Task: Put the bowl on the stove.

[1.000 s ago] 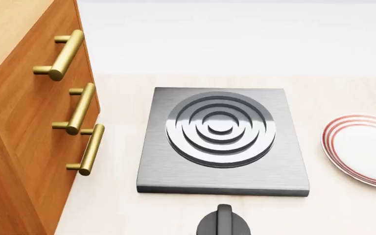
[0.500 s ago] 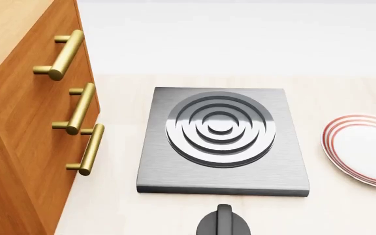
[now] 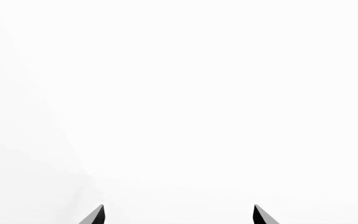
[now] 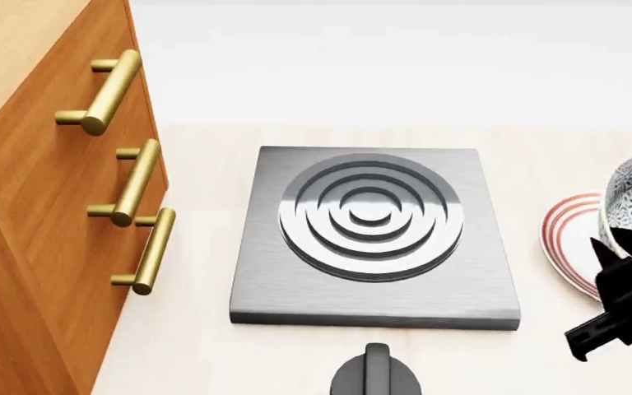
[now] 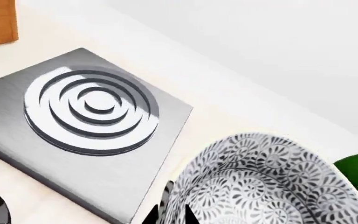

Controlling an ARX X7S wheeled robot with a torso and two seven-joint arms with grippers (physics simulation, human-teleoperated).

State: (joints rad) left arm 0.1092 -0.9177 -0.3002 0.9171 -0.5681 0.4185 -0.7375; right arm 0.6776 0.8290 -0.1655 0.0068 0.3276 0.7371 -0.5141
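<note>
Bowl [image 4: 630, 197] is riding clamped in the right gripper [image 4: 624, 276], raised over the plate [image 4: 566, 239] near the counter's right edge, to clear it toward the stove [image 4: 374, 239]. Left gripper [image 3: 177, 215] is idling, fingers apart.

Cut off at picture edges: bowl [image 4: 631, 193], plate [image 4: 566, 239] (partly behind it), right gripper [image 4: 624, 284], knob [image 4: 375, 377].

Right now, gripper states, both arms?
Left gripper: open, nothing between the fingertips.
Right gripper: at the bowl above the plate; cannot tell if it is shut on it.
</note>
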